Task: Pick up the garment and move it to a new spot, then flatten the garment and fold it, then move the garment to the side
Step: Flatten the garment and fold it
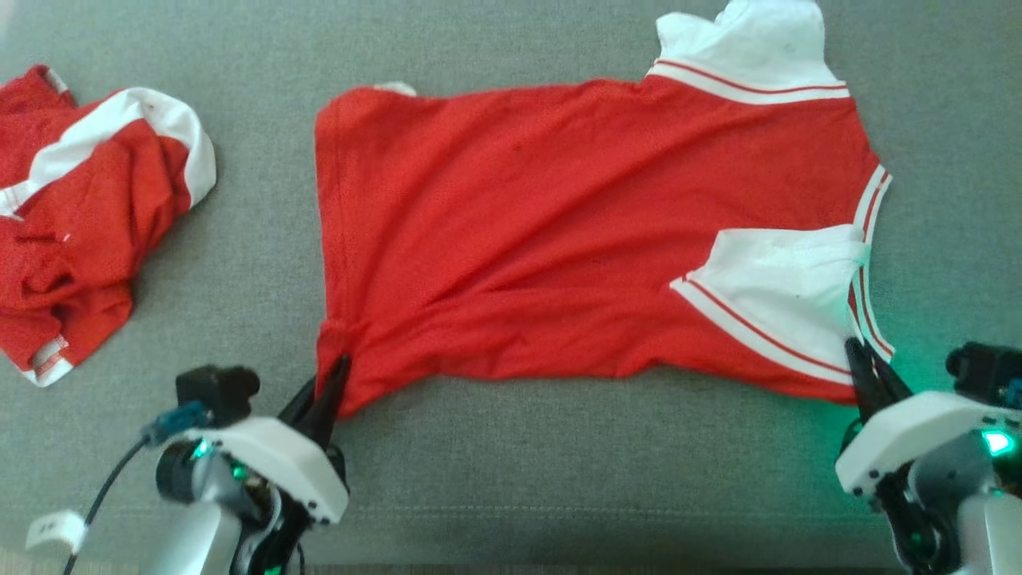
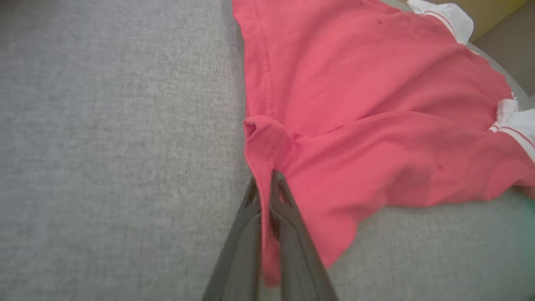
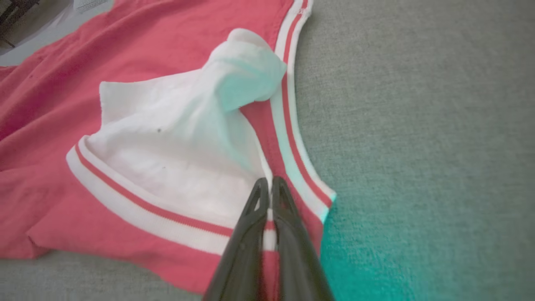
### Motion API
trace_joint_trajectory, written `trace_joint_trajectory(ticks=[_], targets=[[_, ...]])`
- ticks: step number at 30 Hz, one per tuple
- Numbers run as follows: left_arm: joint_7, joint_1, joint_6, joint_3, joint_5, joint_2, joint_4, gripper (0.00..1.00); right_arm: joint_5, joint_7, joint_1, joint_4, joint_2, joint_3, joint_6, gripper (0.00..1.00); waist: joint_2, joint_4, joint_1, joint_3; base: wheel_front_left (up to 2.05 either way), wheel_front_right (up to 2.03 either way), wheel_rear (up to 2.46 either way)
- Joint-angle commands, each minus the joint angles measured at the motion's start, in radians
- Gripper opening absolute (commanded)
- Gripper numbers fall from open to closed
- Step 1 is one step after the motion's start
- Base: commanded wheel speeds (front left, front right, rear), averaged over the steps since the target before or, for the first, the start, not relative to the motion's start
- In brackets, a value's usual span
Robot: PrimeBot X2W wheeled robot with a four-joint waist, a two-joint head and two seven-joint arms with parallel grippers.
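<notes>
Now my left pincer (image 1: 342,363) and right pincer (image 1: 854,347) are pinching both near corners of the limp, light shirt (image 1: 559,239).

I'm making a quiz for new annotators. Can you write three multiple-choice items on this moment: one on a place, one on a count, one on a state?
1. Where does the crumpled garment lie on the grey surface in the head view? A) far right B) bottom centre C) far left
2. How many garments lie on that surface? A) one B) two C) three
3. What is the left gripper doing? A) shut on the spread shirt at its near hem corner B) open above it C) shut on nothing

Answers: 1 C, it sits apart at the left edge; 2 B, one spread, one crumpled; 3 A, its fingers pinch red cloth between them.
</notes>
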Motion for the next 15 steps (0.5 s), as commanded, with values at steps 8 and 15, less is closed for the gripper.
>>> trace_joint_trajectory(ticks=[8,15], targets=[[0.029,0.083,0.057,0.065,-0.019,0.056,-0.131,0.0,0.026,0.017,0.078,-0.082,-0.005,-0.008,-0.001,0.0,0.0,0.001,0.0,-0.044,0.0,0.0,0.0],[0.065,0.139,0.087,0.067,-0.032,0.067,-0.184,0.0,0.071,0.019,0.147,-0.098,-0.005,-0.017,-0.001,0.0,0.0,0.0,0.0,-0.077,0.0,0.0,0.0]])
